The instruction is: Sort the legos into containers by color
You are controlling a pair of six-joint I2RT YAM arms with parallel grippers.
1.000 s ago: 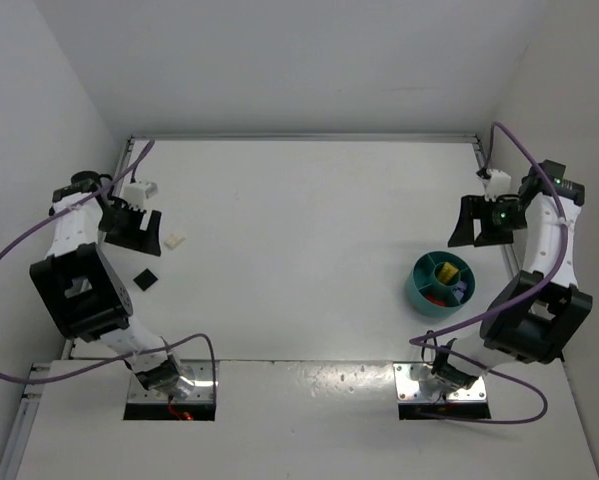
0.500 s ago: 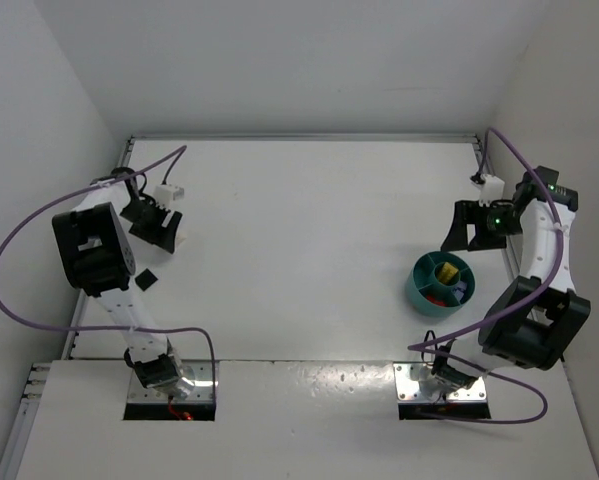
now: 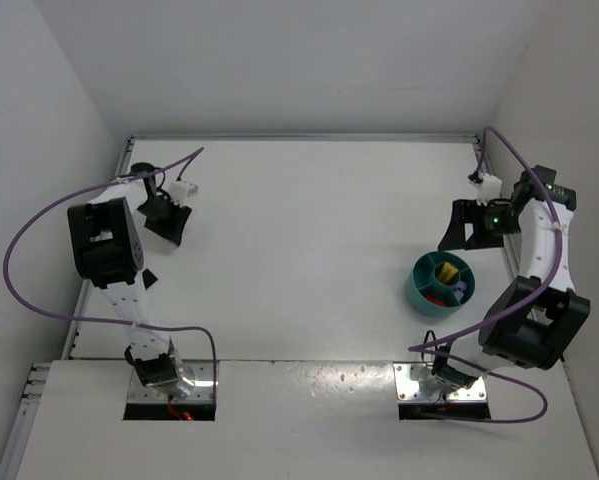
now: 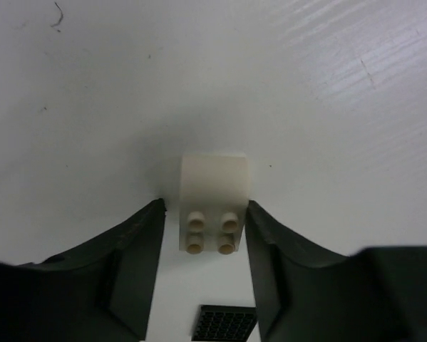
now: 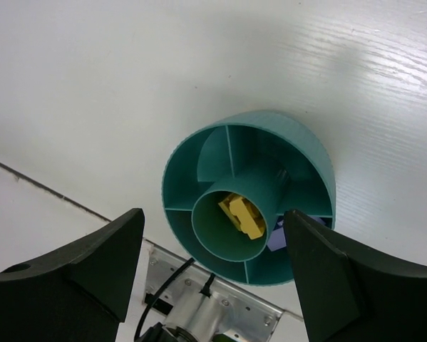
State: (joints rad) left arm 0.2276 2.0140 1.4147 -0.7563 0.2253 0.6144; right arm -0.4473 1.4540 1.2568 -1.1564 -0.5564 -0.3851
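Observation:
A cream-white lego (image 4: 213, 192) lies on the white table between my left gripper's (image 4: 204, 214) fingers. The right finger (image 4: 259, 228) touches its side and a thin gap shows at the left finger (image 4: 152, 228). From above, the left gripper (image 3: 167, 222) hides that brick. A black lego (image 4: 224, 324) lies just in front of it, also partly seen beside the arm (image 3: 150, 276). The teal bowl (image 3: 415, 285) holds a yellow lego (image 3: 445, 270) in its centre cup, with red (image 3: 439, 297) and lavender (image 3: 462, 290) in outer compartments. My right gripper (image 3: 462, 225) hangs open above the bowl (image 5: 309, 149).
The left arm's upright link (image 3: 104, 245) stands close to the table's left rail (image 3: 79, 310). Purple cables (image 3: 39, 240) loop off both arms. The right arm's metal base plate (image 5: 220, 313) shows just past the bowl. White walls close in the table on the sides and back.
My left gripper swung right and settled over the cream-white lego, and its jaws narrowed around it. My right gripper drifted slightly left and opened a little wider.

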